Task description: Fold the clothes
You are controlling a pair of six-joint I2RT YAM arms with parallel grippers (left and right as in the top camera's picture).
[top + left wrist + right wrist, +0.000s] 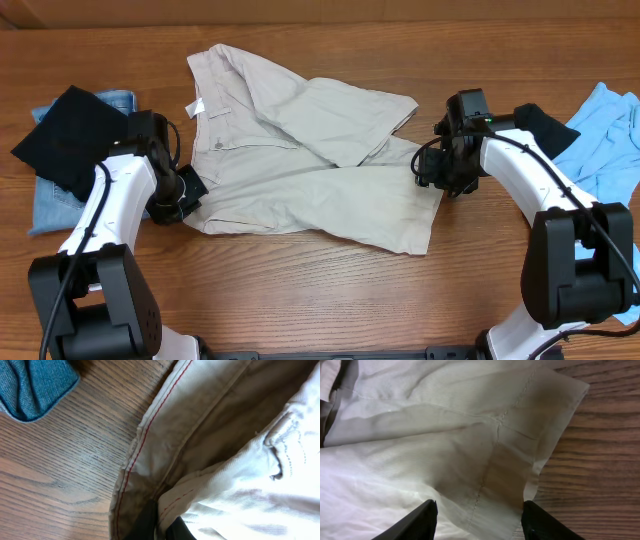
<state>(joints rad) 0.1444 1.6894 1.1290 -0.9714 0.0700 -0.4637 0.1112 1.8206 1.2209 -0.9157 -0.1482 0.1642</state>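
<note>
Beige khaki cotton shorts (300, 160) are lying rumpled at centre frame on the brown wooden table (300, 290). Left gripper (188, 192) is pinching their lower-left edge, probably anchoring it; right gripper (435, 170) is hovering open-jawed over the right hem.

Covered and cropped
The shorts (225, 460) are partly covered by the left gripper (162, 529); beyond the right gripper (436, 176), the light-blue garment (605, 130) is running off the edge.

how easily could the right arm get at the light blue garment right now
Probably yes: the right gripper stands open at the hem of the khaki shorts, holding nothing, and the light-blue garment lies in the open on that arm's own side. It would only have to swing outward.
</note>
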